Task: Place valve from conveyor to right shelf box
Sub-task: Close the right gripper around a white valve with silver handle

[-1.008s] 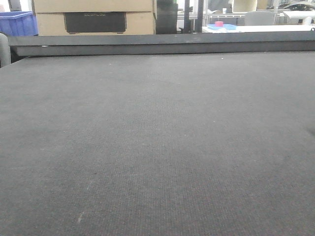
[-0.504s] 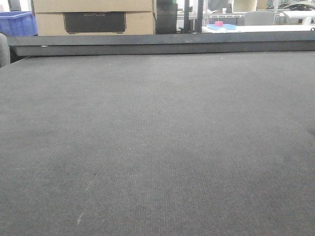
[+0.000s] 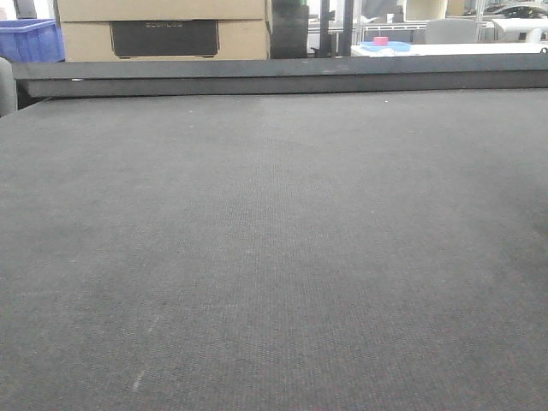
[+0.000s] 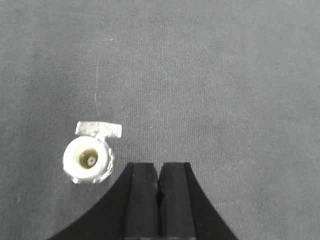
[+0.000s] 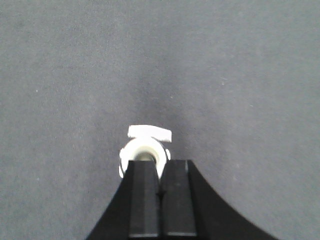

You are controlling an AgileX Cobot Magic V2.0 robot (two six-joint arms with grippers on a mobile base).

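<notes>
The conveyor is a wide dark grey woven belt that fills the front view, where neither the valve nor any gripper shows. In the left wrist view a silvery white valve with a flat handle lies on the belt, to the left of my left gripper. That gripper is shut and empty. In the right wrist view a valve lies on the belt just beyond and partly under the tips of my right gripper. Its fingers are pressed together with nothing between them. The right shelf box is out of view.
A dark raised rail runs along the belt's far edge. Behind it stand a cardboard box, a blue crate at the far left and a white table with a pink object.
A small dark patch at the right edge of the front view has grown into a larger shadow. The belt looks the same otherwise.
</notes>
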